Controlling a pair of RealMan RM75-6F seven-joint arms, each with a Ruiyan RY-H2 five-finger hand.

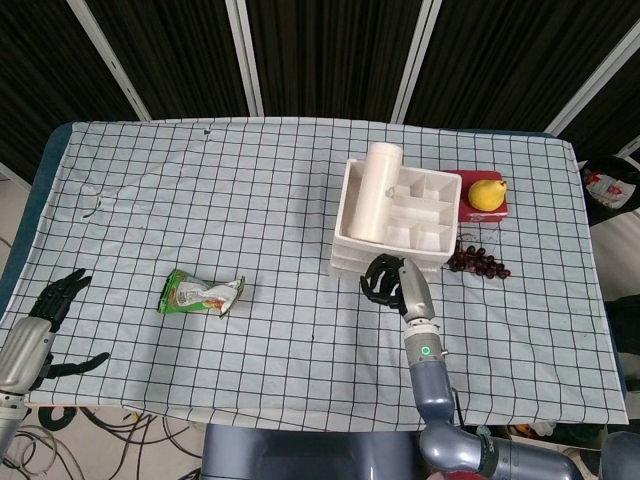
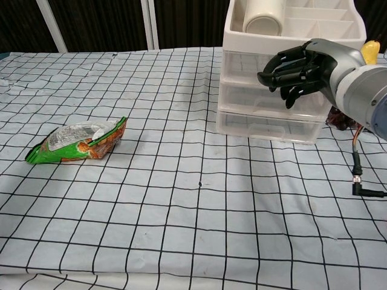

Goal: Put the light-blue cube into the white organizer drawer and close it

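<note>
The white organizer (image 1: 342, 240) stands right of centre on the checked cloth, with all its clear drawers (image 2: 251, 99) pushed in flush. The light-blue cube shows in neither view. My right hand (image 1: 385, 279) presses its curled fingers against the organizer's drawer fronts, and the same right hand (image 2: 297, 68) holds nothing. A white cylinder (image 1: 377, 190) lies in the organizer's top tray. My left hand (image 1: 47, 309) hovers at the table's near left edge with fingers apart and nothing in it; it is outside the chest view.
A green snack packet (image 1: 200, 293) lies left of centre. Right of the organizer, a yellow pear (image 1: 486, 193) sits on a red box (image 1: 468, 181), with dark grapes (image 1: 478, 261) beside them. A cable (image 2: 363, 181) trails from my right arm.
</note>
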